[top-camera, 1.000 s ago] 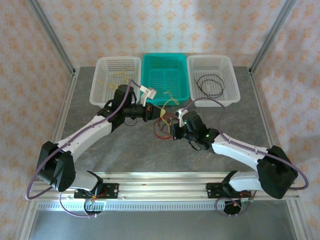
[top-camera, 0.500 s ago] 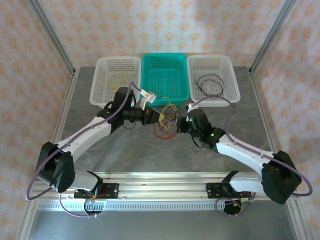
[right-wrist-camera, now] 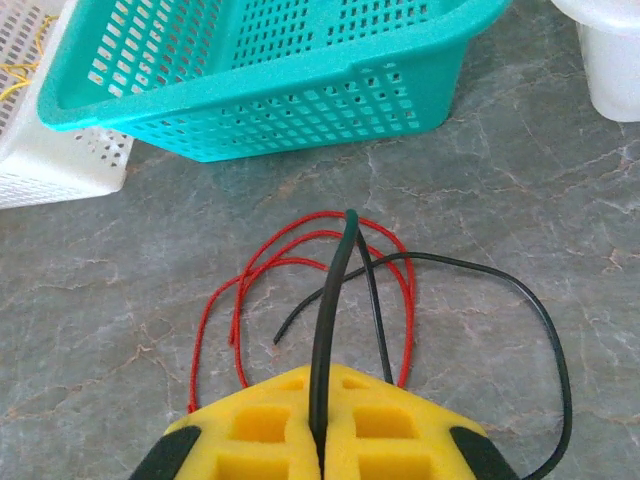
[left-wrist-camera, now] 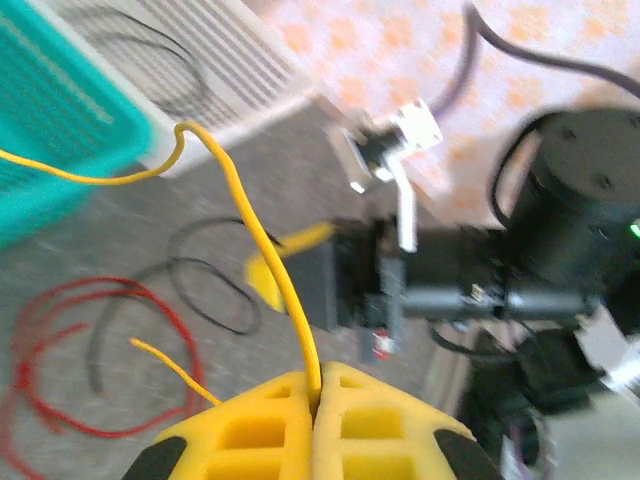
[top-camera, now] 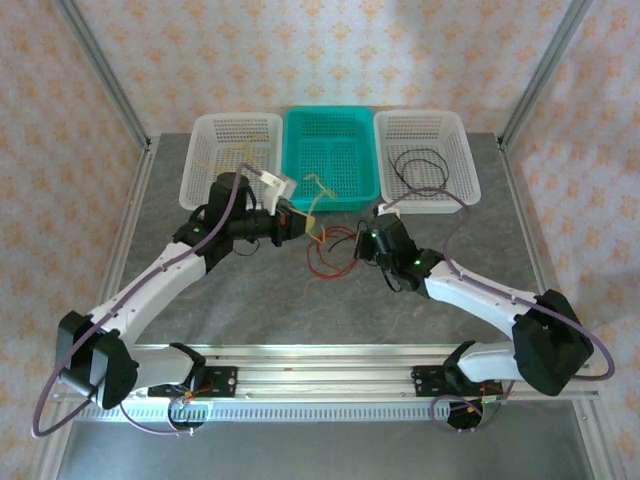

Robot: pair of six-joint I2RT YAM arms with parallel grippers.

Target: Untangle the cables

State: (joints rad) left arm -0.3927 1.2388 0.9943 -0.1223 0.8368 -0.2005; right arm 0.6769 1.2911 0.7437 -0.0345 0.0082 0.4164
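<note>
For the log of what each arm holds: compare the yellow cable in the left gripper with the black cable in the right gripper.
Colour: the yellow cable is bright, the black cable dark. Pose: the yellow cable arcs up toward the teal basket; the black cable loops low over the red cable on the table. Shared: both are thin, each pinched in a shut gripper, the left gripper and right gripper.

Bright even light; left wrist view motion-blurred, others sharp.
</note>
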